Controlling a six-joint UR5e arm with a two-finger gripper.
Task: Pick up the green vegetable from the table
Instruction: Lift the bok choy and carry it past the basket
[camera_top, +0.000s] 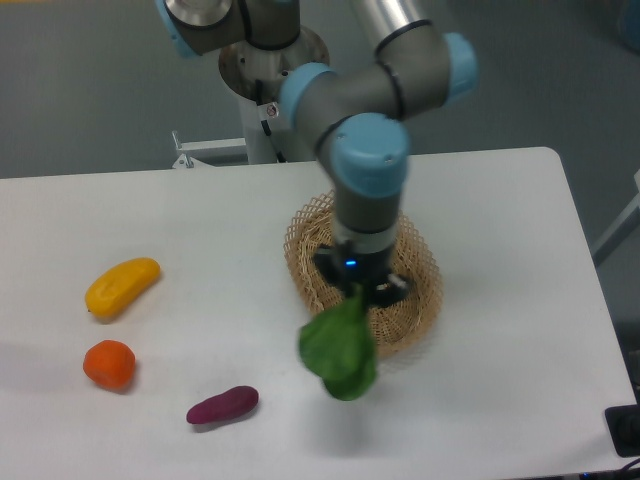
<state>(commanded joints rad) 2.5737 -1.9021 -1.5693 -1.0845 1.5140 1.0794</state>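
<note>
Green and leafy, the vegetable (340, 355) is seen hanging below the gripper (357, 290), pinched at its narrow top end between the two fingers, with its broad leaf drooping toward six o'clock. No part of it appears to touch the table (520, 300); it is judged to be clear of the surface, though the gap itself cannot be read with certainty from this single view. The pale stem end is hidden inside the jaws.

The pick-up itself is therefore judged as done: the vegetable is gripped and lifted. What is left, as far as the task sentence goes, is only to hold it securely off the table. The hold is at the very tip, so a slip or a swing of the leaf is a possible risk.

Directly behind the gripper, toward twelve o'clock from the vegetable, a wicker basket (420, 270) is largely covered by the arm (365, 170). The leaf overlaps the basket's near rim in the view; whether it hangs over the rim or in front of it cannot be told.

Well apart at eight o'clock a purple sweet potato (222, 405) lies on the table, with an orange (108, 364) beyond it and a yellow vegetable (122, 287) toward ten o'clock. These are untouched.
</note>
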